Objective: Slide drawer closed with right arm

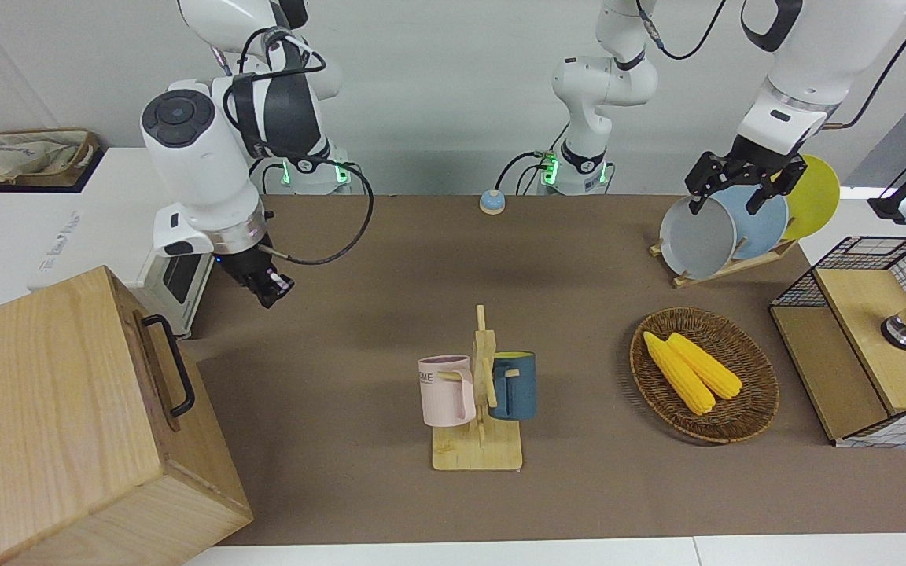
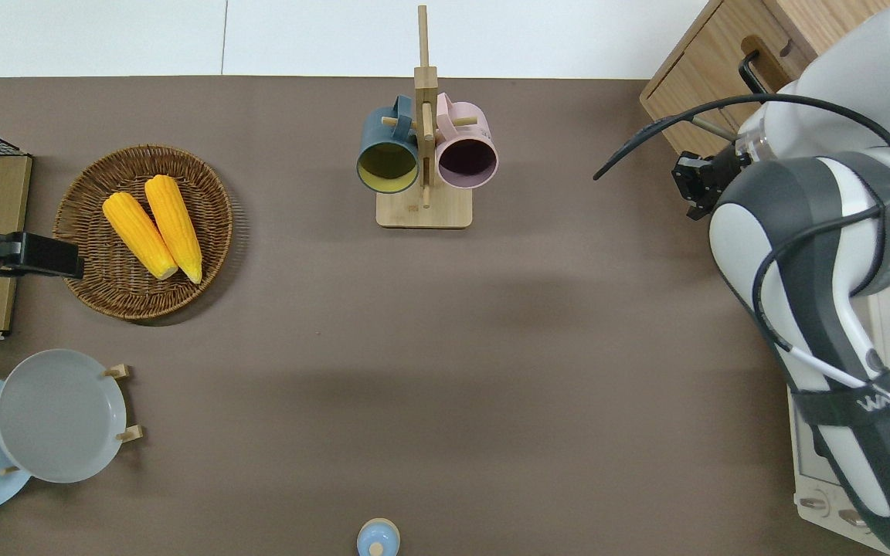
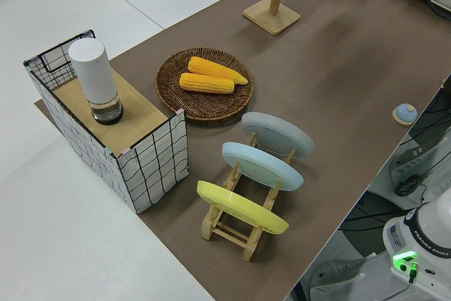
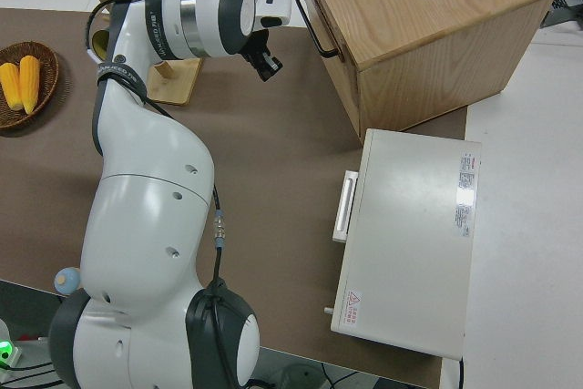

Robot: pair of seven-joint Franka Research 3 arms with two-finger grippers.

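— How's your light?
— Bright and even from above; you get only soft, faint shadows on the brown desk (image 1: 579,487); no glare.
— Focus?
— Sharp throughout; your front view bows slightly at its edges, the large wooden box (image 1: 68,424) looming oversized.

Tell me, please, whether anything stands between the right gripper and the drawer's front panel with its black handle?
Nothing visible does. The right gripper hangs over bare brown table mat, beside the drawer and apart from its black handle. The drawer front already looks flush with the wooden box. The left arm is parked.
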